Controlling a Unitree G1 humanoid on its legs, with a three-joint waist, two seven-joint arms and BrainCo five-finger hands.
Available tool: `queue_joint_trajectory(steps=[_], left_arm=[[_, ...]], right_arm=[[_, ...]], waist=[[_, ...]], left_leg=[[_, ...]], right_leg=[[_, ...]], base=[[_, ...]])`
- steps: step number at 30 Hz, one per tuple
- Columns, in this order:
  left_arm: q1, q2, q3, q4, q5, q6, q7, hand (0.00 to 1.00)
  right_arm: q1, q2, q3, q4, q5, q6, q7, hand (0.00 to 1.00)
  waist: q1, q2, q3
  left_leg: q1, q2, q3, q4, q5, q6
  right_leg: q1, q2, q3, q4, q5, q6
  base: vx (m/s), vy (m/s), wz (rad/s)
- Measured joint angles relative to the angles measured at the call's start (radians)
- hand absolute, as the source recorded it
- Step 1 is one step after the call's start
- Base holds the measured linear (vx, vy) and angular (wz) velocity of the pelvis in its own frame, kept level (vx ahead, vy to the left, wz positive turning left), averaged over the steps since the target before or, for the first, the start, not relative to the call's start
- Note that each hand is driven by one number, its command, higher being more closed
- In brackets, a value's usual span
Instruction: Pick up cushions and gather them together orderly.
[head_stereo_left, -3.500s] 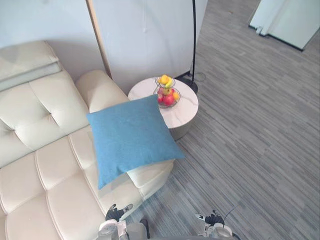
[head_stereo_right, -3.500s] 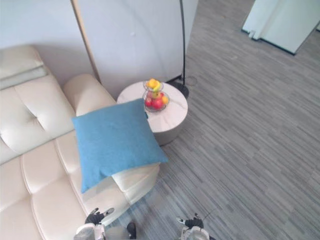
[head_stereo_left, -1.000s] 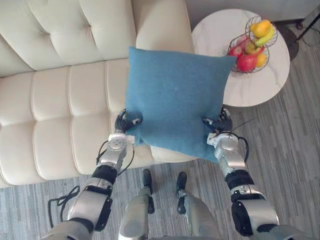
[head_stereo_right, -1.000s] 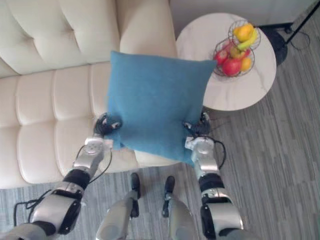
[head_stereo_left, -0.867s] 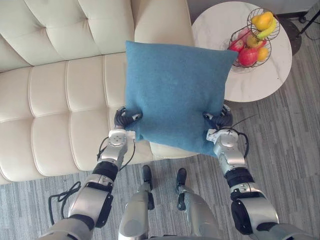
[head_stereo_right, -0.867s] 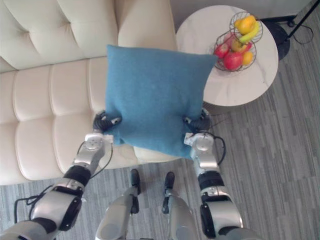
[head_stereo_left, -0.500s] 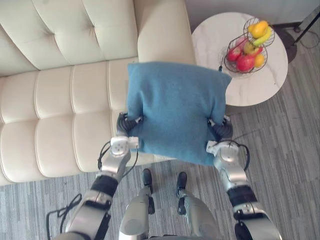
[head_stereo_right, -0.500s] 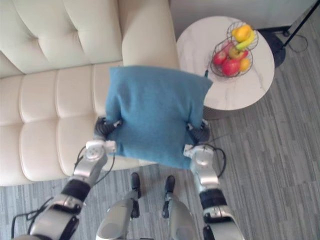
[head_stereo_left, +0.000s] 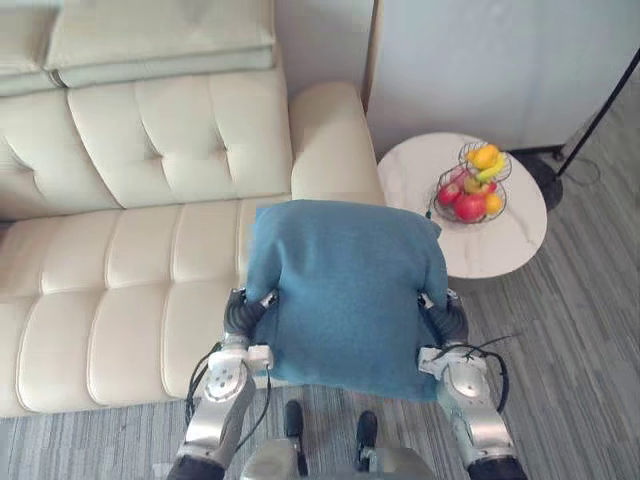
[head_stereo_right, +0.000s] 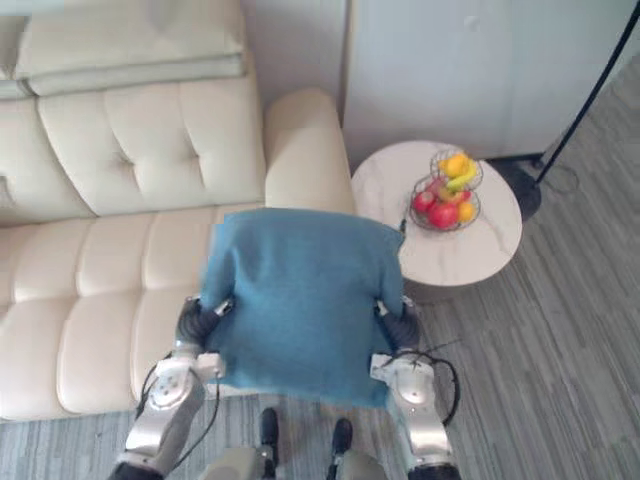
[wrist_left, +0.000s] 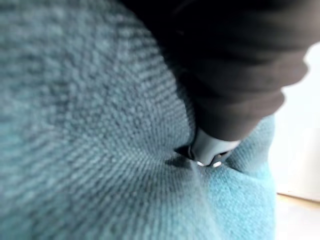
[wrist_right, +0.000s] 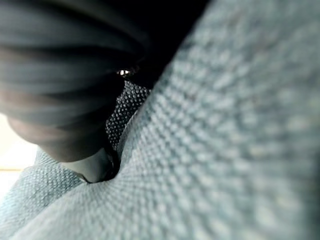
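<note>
A square blue cushion hangs in front of me over the front edge of the cream sofa, its top edge bulging and folded back. My left hand clamps its left side and my right hand its right side, both low on the cushion. The fabric dents inward at each grip. In the left wrist view a finger digs into the blue weave. In the right wrist view a finger is buried in the same cloth.
A round white side table stands to the right of the sofa arm with a wire fruit basket on it. A black lamp pole leans at the far right. Grey plank floor lies to the right.
Both hands have squeezed tighter into the cushion's sides and lifted it off the seat. The camera has tilted up, so more of the sofa back and wall shows.
</note>
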Motion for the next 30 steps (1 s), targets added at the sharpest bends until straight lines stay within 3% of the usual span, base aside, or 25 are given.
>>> queue_joint_trajectory(steps=[2, 5, 9, 12, 14, 15, 16, 17, 18, 19, 21, 22, 23, 24, 25, 27, 28, 29, 30], left_arm=[[0.04, -0.004, 0.005, -0.031, -0.001, -0.003, -0.001, 1.0], [0.115, -0.004, 0.02, -0.08, -0.003, -0.005, -0.002, 1.0], [0.203, -0.009, 0.026, -0.106, -0.039, -0.015, -0.002, 1.0], [0.197, -0.013, 0.028, -0.106, -0.04, -0.021, -0.003, 1.0], [0.184, -0.014, 0.033, -0.106, -0.041, -0.027, -0.003, 1.0], [0.184, -0.016, 0.035, -0.106, -0.042, -0.027, -0.003, 1.0], [0.173, -0.026, 0.039, -0.1, -0.049, -0.027, -0.003, 1.0], [0.168, -0.029, 0.039, -0.096, -0.055, -0.028, -0.003, 1.0], [0.149, -0.042, 0.04, -0.057, -0.064, -0.031, -0.003, 1.0], [0.147, -0.045, 0.04, -0.046, -0.069, -0.032, -0.003, 1.0], [0.144, -0.071, 0.024, -0.009, -0.08, -0.034, -0.003, 1.0], [0.144, -0.074, 0.015, -0.004, -0.08, -0.036, -0.003, 1.0], [0.144, -0.08, -0.003, -0.001, -0.08, -0.038, -0.003, 1.0], [0.103, -0.061, -0.023, 0.027, -0.079, -0.039, -0.006, 1.0], [0.089, -0.039, -0.024, 0.033, -0.079, -0.039, -0.006, 1.0], [0.085, -0.022, -0.023, 0.048, -0.079, -0.039, -0.006, 1.0], [0.085, -0.019, -0.022, 0.065, -0.079, -0.039, -0.006, 1.0], [0.085, -0.018, -0.021, 0.075, -0.079, -0.039, -0.01, 1.0], [0.087, -0.019, -0.018, 0.074, -0.078, -0.039, -0.021, 1.0]], right_arm=[[0.029, 0.003, 0.021, -0.019, 0.002, -0.02, 0.003, 1.0], [0.073, 0.011, 0.05, -0.064, 0.002, -0.022, 0.024, 1.0], [0.113, 0.009, 0.088, -0.082, -0.001, -0.023, 0.036, 1.0], [0.111, 0.006, 0.093, -0.08, -0.009, -0.026, 0.032, 1.0], [0.065, -0.001, 0.094, -0.039, -0.019, -0.036, 0.024, 1.0], [0.047, -0.003, 0.093, -0.022, -0.02, -0.037, 0.023, 1.0], [0.006, -0.009, 0.092, 0.019, -0.02, -0.037, 0.016, 1.0], [-0.006, -0.013, 0.092, 0.035, -0.021, -0.038, 0.013, 1.0], [-0.056, -0.023, 0.092, 0.098, -0.024, -0.037, 0.003, 1.0], [-0.068, -0.027, 0.092, 0.11, -0.028, -0.037, 0.0, 1.0], [-0.079, -0.063, 0.087, 0.123, -0.042, -0.037, -0.004, 1.0], [-0.079, -0.068, 0.081, 0.126, -0.042, -0.037, -0.004, 1.0], [-0.078, -0.08, 0.064, 0.132, -0.043, -0.037, -0.004, 1.0], [-0.081, -0.057, 0.029, 0.179, -0.052, -0.035, -0.005, 1.0], [-0.077, -0.027, 0.016, 0.215, -0.054, -0.028, -0.005, 1.0], [-0.063, 0.001, 0.014, 0.233, -0.055, -0.019, -0.005, 1.0], [-0.054, 0.006, 0.015, 0.235, -0.057, -0.013, -0.004, 1.0], [-0.05, 0.007, 0.015, 0.237, -0.057, -0.012, -0.002, 1.0], [-0.052, 0.006, 0.015, 0.242, -0.058, -0.011, -0.002, 1.0]], waist=[[0.0, -0.001, -0.032], [0.001, -0.002, -0.041], [0.007, 0.002, -0.099], [0.01, 0.0, -0.098], [0.013, -0.007, -0.095], [0.013, -0.01, -0.095], [0.013, -0.014, -0.092], [0.013, -0.014, -0.092], [0.022, -0.015, -0.091], [0.019, -0.015, -0.091], [0.006, 0.0, -0.099], [0.001, 0.014, -0.108], [-0.004, 0.042, -0.124], [-0.018, 0.022, -0.124], [-0.02, -0.012, -0.123], [-0.02, -0.028, -0.12], [-0.014, -0.028, -0.116], [0.001, -0.03, -0.106], [0.009, -0.028, -0.097]], left_leg=[[0.007, -0.001, -0.004, -0.018, 0.0, 0.0], [0.039, -0.006, -0.011, -0.025, -0.004, -0.003], [0.034, -0.009, -0.023, -0.026, 0.0, -0.007], [0.002, -0.016, -0.078, -0.003, 0.008, -0.01], [-0.093, -0.014, -0.111, 0.096, -0.024, -0.008], [-0.111, -0.007, -0.088, 0.122, -0.041, 0.001], [-0.165, 0.041, 0.021, 0.232, -0.088, 0.022], [-0.182, 0.063, 0.053, 0.274, -0.1, 0.031], [-0.204, 0.146, 0.143, 0.369, -0.119, 0.052], [-0.203, 0.169, 0.167, 0.381, -0.121, 0.048], [-0.17, 0.248, 0.227, 0.388, -0.14, 0.001], [-0.165, 0.26, 0.225, 0.379, -0.135, -0.009], [-0.154, 0.279, 0.218, 0.34, -0.122, -0.057], [-0.16, 0.213, 0.209, 0.315, -0.104, -0.123], [-0.161, 0.166, 0.203, 0.313, -0.115, -0.098], [-0.165, 0.139, 0.194, 0.351, -0.142, -0.065], [-0.168, 0.128, 0.194, 0.392, -0.18, -0.046], [-0.163, 0.107, 0.211, 0.414, -0.209, -0.019], [-0.155, 0.089, 0.219, 0.41, -0.218, -0.001]], right_leg=[[0.001, 0.001, -0.003, -0.003, -0.002, 0.002], [0.031, -0.002, -0.003, -0.003, -0.004, 0.004], [0.034, -0.005, -0.015, -0.002, -0.005, 0.005], [0.045, -0.011, -0.076, 0.0, -0.008, 0.009], [0.021, -0.024, -0.152, 0.031, -0.012, 0.005], [0.015, -0.028, -0.165, 0.034, -0.01, 0.003], [0.011, -0.041, -0.203, 0.036, -0.007, 0.0], [0.008, -0.045, -0.213, 0.039, -0.007, 0.0], [-0.003, -0.074, -0.23, 0.067, -0.007, 0.0], [-0.004, -0.087, -0.235, 0.07, -0.007, 0.001], [-0.006, -0.148, -0.26, 0.067, 0.019, 0.05], [-0.009, -0.156, -0.265, 0.065, 0.027, 0.064], [-0.02, -0.162, -0.276, 0.064, 0.039, 0.091], [-0.017, -0.221, -0.289, 0.063, 0.064, 0.104], [-0.011, -0.267, -0.319, 0.067, 0.1, 0.108], [-0.005, -0.308, -0.34, 0.101, 0.138, 0.12], [-0.037, -0.349, -0.333, 0.195, 0.147, 0.115], [-0.1, -0.407, -0.314, 0.322, 0.172, 0.078], [-0.161, -0.444, -0.309, 0.416, 0.199, -0.026]], base=[[-0.1, 0.022, 0.05], [-0.11, 0.019, 0.05], [-0.08, 0.005, 0.11], [-0.08, -0.013, 0.59], [-0.08, 0.014, 0.89], [-0.08, 0.051, 0.78], [-0.05, 0.04, 0.57], [-0.07, 0.13, 0.66], [-0.06, 0.149, 0.37], [-0.07, 0.278, 0.42], [-0.03, 0.359, 0.41], [-0.02, 0.45, 0.36], [-0.01, 0.492, 0.56], [-0.01, 0.574, 0.68], [0.0, 0.525, 0.7], [0.0, 0.409, 0.28], [-0.02, 0.421, -0.05], [-0.03, 0.488, -0.19], [-0.02, 0.384, -0.2]])
